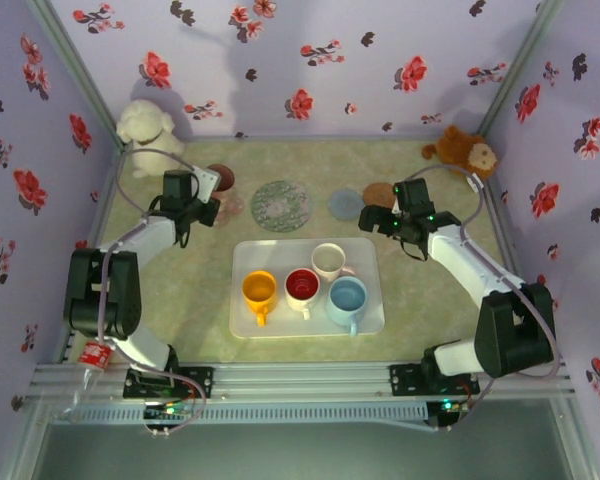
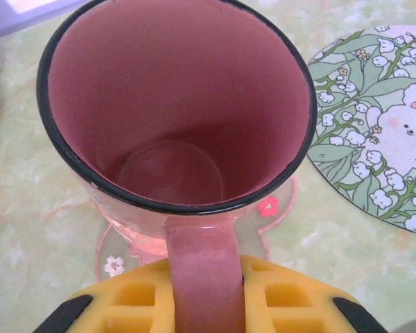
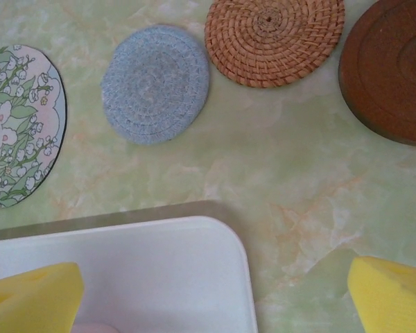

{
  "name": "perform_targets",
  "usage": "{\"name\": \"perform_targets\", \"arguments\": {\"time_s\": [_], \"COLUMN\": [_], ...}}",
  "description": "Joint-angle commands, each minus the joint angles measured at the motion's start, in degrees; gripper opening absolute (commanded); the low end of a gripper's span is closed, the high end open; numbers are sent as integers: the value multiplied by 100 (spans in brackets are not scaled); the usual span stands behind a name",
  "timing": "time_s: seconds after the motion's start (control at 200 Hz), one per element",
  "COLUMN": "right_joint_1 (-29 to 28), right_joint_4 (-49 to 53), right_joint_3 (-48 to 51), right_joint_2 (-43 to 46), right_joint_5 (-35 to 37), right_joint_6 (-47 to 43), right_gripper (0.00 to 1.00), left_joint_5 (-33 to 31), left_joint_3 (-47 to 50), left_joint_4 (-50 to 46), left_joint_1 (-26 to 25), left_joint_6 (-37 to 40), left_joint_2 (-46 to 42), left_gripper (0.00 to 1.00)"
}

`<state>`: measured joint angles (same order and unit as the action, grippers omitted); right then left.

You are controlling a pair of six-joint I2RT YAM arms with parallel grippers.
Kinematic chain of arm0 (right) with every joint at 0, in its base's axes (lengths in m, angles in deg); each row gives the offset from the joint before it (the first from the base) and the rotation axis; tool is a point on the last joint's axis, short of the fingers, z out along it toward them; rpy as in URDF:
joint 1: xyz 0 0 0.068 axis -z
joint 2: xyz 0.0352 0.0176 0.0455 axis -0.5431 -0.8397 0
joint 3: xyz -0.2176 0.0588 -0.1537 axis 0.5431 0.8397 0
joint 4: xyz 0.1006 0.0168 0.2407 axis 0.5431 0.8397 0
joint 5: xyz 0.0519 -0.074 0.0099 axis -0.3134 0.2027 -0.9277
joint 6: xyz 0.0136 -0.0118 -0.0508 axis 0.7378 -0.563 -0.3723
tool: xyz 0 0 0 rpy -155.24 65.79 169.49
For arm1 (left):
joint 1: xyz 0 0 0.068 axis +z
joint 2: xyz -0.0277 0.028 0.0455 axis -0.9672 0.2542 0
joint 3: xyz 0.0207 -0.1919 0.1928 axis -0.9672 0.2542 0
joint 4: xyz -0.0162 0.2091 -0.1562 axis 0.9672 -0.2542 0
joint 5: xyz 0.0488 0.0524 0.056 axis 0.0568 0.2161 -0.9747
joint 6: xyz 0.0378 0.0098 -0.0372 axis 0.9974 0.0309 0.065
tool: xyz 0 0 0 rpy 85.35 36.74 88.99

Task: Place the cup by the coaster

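Observation:
A pink cup [image 2: 173, 104] with a dark rim stands upright over a clear pink coaster [image 2: 277, 205] printed with small flowers; whether its base rests on the coaster I cannot tell. My left gripper [image 2: 204, 298] is shut on the cup's handle [image 2: 201, 277], with a yellow pad on each side. From above, the cup [image 1: 220, 178], the clear coaster [image 1: 230, 208] and the left gripper [image 1: 208, 205] sit at the back left. My right gripper [image 1: 380, 222] hangs open over the tray's far right corner [image 3: 215, 236], its yellow fingertips [image 3: 35, 298] wide apart and holding nothing.
A white tray [image 1: 250, 320] holds yellow [image 1: 259, 290], red [image 1: 302, 286], cream [image 1: 329, 262] and blue [image 1: 347, 297] cups. A floral coaster [image 1: 282, 204], a blue-grey one [image 1: 345, 203], a woven one [image 1: 378, 193] and a brown wooden one [image 3: 395, 69] lie behind it. Plush toys [image 1: 145, 125] [image 1: 470, 152] sit in the back corners.

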<state>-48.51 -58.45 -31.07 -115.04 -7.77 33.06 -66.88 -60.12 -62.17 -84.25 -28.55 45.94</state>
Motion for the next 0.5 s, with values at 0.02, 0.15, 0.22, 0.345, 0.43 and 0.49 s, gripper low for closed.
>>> {"name": "perform_targets", "arguments": {"time_s": [0.02,0.15,0.22,0.345,0.43,0.49], "right_joint_1": [32,32,26,31,19,21], "right_joint_4": [-88,-79,-66,-45,-46,-62], "right_joint_3": [-208,-210,-210,-210,-210,-207], "right_joint_2": [-80,-61,-32,-10,-9,-10], "right_joint_5": [-78,-91,-98,-93,-102,-110], "right_joint_6": [60,74,83,78,75,74], "right_gripper": [99,99,99,99,99,99], "left_joint_5": [116,104,74,-15,10,20], "left_joint_3": [-246,-155,-115,-146,-197,-210], "left_joint_4": [864,859,822,600,399,329], "left_joint_1": [71,132,180,259,308,308], "left_joint_6": [-149,-273,-332,-531,-618,-627], "left_joint_2": [20,74,100,142,162,162], "left_gripper": [0,0,0,16,28,41]}}
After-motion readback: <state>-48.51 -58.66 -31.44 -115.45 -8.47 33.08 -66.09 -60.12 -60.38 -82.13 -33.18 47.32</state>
